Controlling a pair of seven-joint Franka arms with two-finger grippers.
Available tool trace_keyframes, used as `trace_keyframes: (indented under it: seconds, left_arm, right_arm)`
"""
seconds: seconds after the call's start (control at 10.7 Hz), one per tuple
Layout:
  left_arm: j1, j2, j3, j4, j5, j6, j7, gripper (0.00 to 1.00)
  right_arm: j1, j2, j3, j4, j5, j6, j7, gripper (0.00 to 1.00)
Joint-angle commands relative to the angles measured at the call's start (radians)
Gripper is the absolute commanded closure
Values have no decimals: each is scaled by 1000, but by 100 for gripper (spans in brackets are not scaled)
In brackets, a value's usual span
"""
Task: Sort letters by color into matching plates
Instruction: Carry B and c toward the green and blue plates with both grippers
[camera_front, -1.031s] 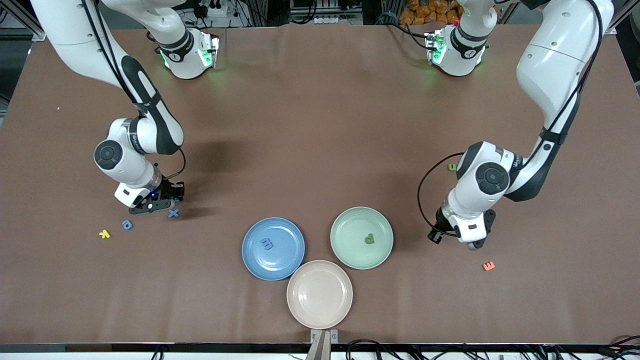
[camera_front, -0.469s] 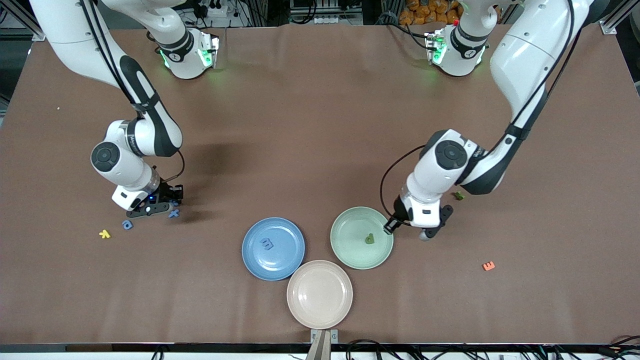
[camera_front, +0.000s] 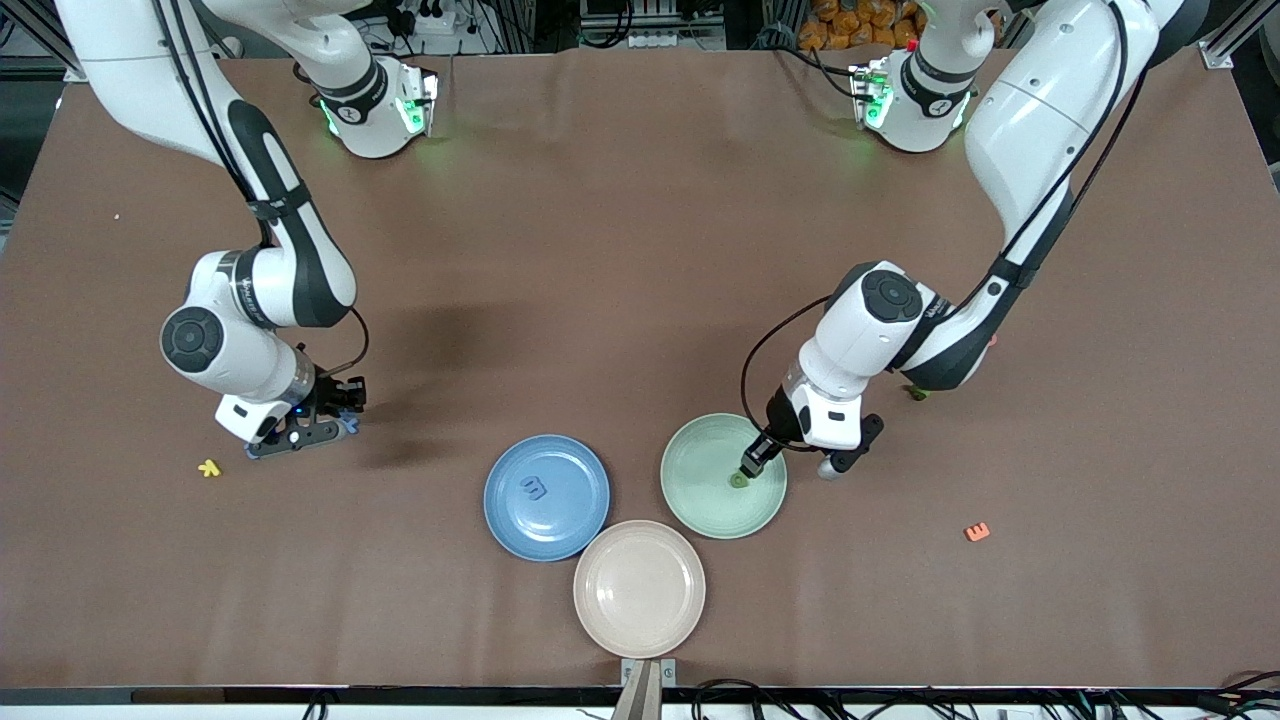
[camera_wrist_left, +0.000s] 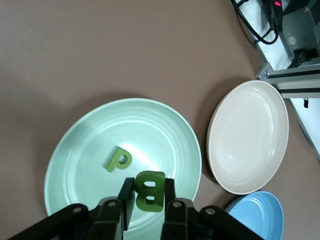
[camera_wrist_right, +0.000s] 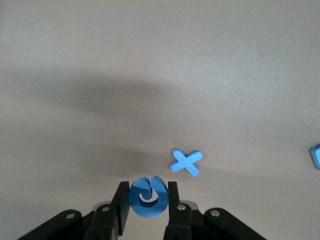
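Nearest the front camera lies the beige-pink plate (camera_front: 639, 588), bare, with the blue plate (camera_front: 546, 497) and the mint green plate (camera_front: 722, 476) just beside it and a little farther off; the three rims nearly touch, a tight cluster that either arm can reach. A blue letter m (camera_front: 535, 488) lies in the blue plate and a green letter p (camera_wrist_left: 118, 159) lies in the green one, so sorting appears to be under way.

An orange letter (camera_front: 977, 532) lies on the worktop toward the left arm's end, and a yellow letter (camera_front: 209, 467) toward the right arm's end; neither has a plate of its own colour.

The left gripper (camera_wrist_left: 146, 197) hangs over the green plate, its fingers pinching a green letter B (camera_wrist_left: 150, 190) on edge, placed so that a release would likely drop it beside the p.

The right gripper (camera_wrist_right: 148, 205) is over bare worktop toward its own end, fingers pinching a round blue letter (camera_wrist_right: 148, 196) by its outer edges. A blue x (camera_wrist_right: 186, 162) lies on the worktop below it, with another blue piece (camera_wrist_right: 315, 156) at the edge of the right wrist view.

A dark green letter (camera_front: 915, 392) lies on the worktop half hidden beside the left arm's wrist.
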Motion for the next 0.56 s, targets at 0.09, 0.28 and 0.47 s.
trace_keyframes:
  seconds: [0.09, 0.28, 0.47]
  left_arm:
    - [-10, 37, 41, 10, 32, 48, -19, 32]
    - [-2, 52, 49, 9, 20, 48, -22, 0]
    - [-7, 55, 54, 10, 30, 46, -15, 0]
  right_arm:
    - [100, 8, 3, 195, 13, -175, 161, 74]
    - [146, 21, 3, 242, 15, -187, 227, 74]
    - [213, 50, 3, 313, 16, -187, 319, 76]
